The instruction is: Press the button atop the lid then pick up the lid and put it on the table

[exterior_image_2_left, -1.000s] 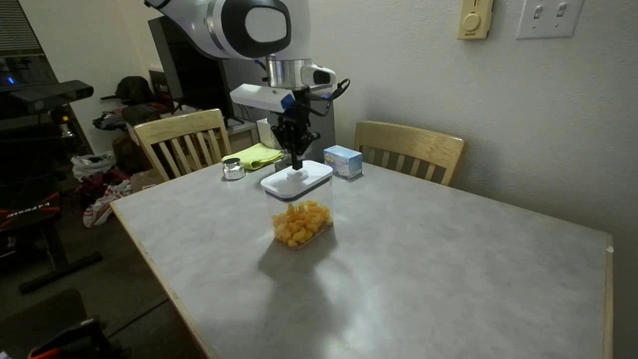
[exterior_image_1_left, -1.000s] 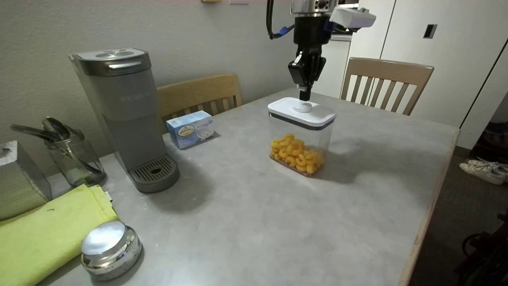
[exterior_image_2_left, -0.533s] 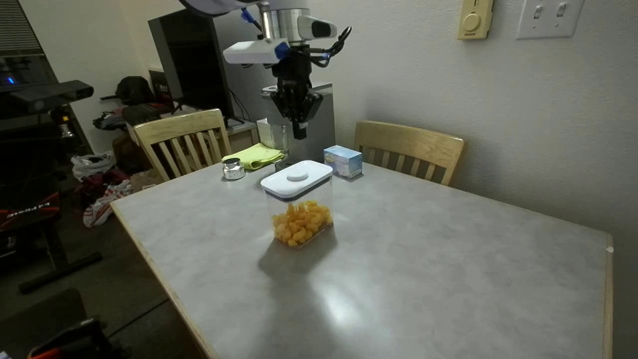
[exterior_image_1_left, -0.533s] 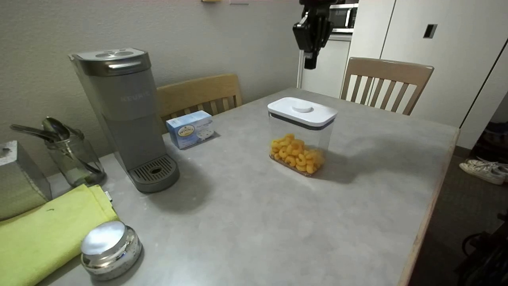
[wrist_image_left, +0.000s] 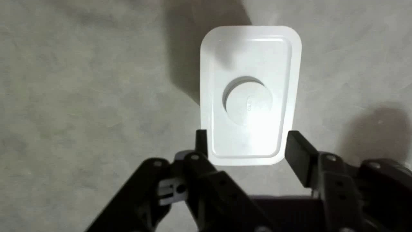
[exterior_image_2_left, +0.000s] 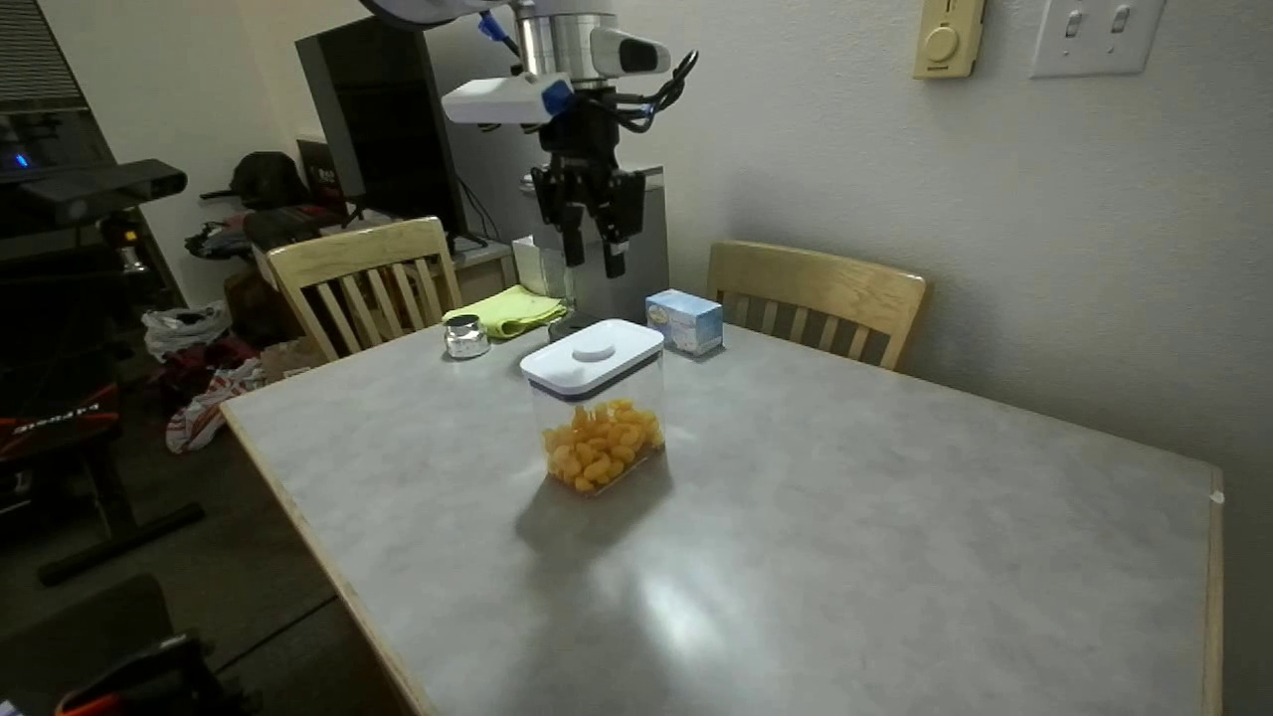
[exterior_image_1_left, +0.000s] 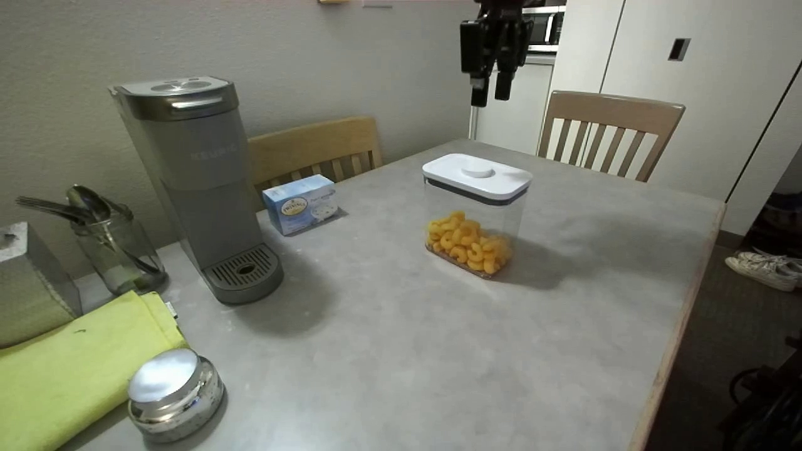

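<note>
So, the round white button (wrist_image_left: 248,103) sits raised in the middle of the white lid (exterior_image_1_left: 482,185), and that lid sits on a clear container (exterior_image_1_left: 485,216) of orange curly bits (exterior_image_1_left: 467,243) on the grey table (exterior_image_1_left: 376,351). Gripper (exterior_image_2_left: 594,264) hovers above, fingers (wrist_image_left: 301,158) spread apart and well off the lid. Blue box (exterior_image_1_left: 301,203) and grey coffee maker (exterior_image_1_left: 210,188) are further out, plus a yellow cloth (exterior_image_1_left: 88,363).

All views share the lid (wrist_image_left: 275,71) — wrist's overhead.
</note>
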Tool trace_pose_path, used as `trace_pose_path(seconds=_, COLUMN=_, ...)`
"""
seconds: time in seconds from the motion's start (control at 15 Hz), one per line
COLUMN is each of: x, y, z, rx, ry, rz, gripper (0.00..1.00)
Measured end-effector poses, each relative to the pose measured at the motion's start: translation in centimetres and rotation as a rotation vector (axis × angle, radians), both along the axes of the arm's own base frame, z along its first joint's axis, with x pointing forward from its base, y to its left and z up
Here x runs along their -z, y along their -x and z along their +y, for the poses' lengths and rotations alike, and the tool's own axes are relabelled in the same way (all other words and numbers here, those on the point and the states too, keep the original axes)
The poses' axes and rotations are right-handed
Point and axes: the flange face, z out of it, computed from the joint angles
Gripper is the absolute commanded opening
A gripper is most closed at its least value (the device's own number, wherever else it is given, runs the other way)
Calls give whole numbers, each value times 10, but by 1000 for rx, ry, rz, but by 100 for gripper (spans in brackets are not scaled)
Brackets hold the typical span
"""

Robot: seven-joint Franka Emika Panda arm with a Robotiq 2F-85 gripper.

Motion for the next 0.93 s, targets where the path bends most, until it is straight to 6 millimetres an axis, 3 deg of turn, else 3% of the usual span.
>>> trace_pose_path(seconds=0.13, x=13, y=0, z=1, rx=7, ry=-8, rz=21, gripper=100)
trace_pose_path(seconds=0.47, x=50, y=-2, z=5, rx=13, ry=-29, rz=77, gripper=100)
trace_pose_path(seconds=0.93, x=80, y=-3, z=8, rx=10, ry=-33, rz=122, gripper=100)
